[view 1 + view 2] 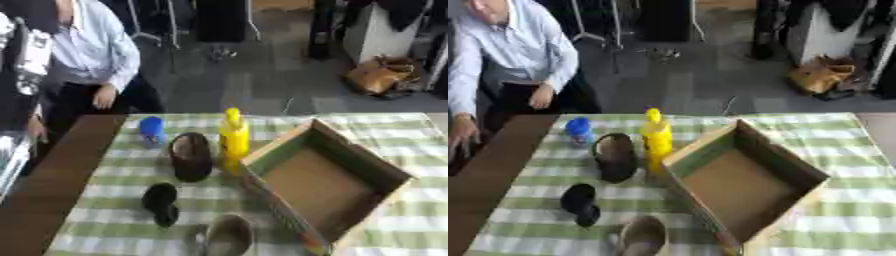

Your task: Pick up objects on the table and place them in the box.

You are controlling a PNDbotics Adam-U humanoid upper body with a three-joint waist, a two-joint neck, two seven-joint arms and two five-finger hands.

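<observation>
Left of the open brown cardboard box [325, 186] on the green checked tablecloth [114, 220], a tall upright yellow plastic bottle [233, 138] stands nearly touching its wall, with only one robot hand in view, at the left edge, so finger state and nearer arm cannot be told.

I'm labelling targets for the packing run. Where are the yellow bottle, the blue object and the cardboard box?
yellow bottle [233, 141], left eye view, middle of its body.
blue object [151, 129], left eye view, its middle.
cardboard box [360, 156], left eye view, far side wall.

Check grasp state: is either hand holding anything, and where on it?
Nothing held: only one robot hand is in view, at the left edge. The yellow bottle stands free beside the box.
</observation>
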